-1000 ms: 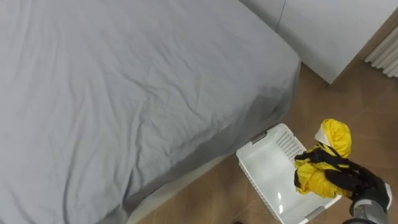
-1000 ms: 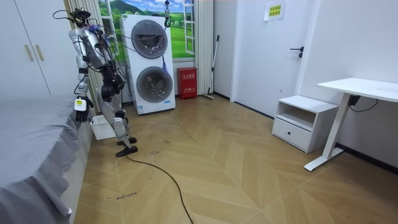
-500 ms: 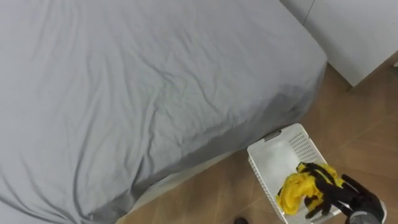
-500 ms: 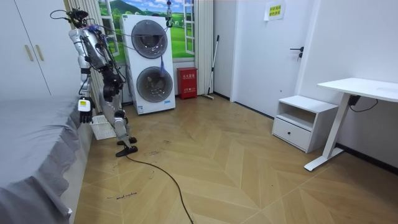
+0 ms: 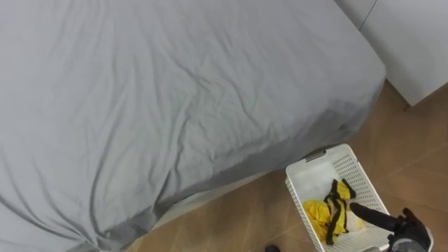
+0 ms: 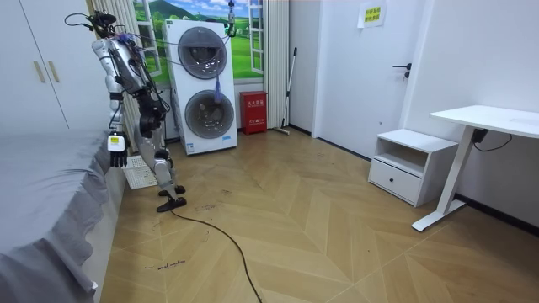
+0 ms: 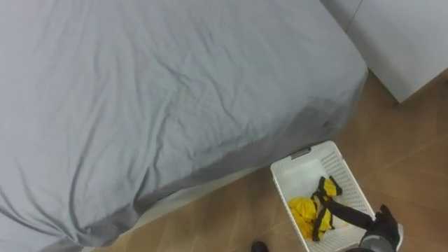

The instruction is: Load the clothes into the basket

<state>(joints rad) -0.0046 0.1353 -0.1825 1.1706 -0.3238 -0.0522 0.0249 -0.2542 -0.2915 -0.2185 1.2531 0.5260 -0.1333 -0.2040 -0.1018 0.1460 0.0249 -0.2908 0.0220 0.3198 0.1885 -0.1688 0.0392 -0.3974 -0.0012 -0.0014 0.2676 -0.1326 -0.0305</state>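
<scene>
1. One huge bed [image 5: 175, 91] to start: grey sheet, lightly creased, draped over the edge down toward the wood floor [image 5: 238, 210]. Same bed along the room view's left side, robot standing upright right at its corner.
2. Next down in size: white wardrobe [image 6: 34, 71] behind the bed in the room view. Stacked washer and dryer [image 6: 206, 84] close by the robot on the room view's right.
3. Over on the room view's right, well apart from the robot: white desk [image 6: 484, 122] and a low white cabinet [image 6: 413, 164] with a drawer.
4. White slatted basket [image 5: 348, 166] sitting upright on the floor, tucked just beside the bed's corner, open top facing up.
5. Clothes [image 5: 323, 215]: yellow bundle with black strips, lying inside the basket toward its near end, down on the bottom.
6. Smallest bit: right hand [image 5: 407, 234], dark, at the lower right of the eye views, over the basket's near rim. Loose and spread out, gripping nothing. One straight finger [image 5: 369, 215] reaching in over the basket, tip right at the edge of the clothes. Touching or just short, can't tell.
</scene>
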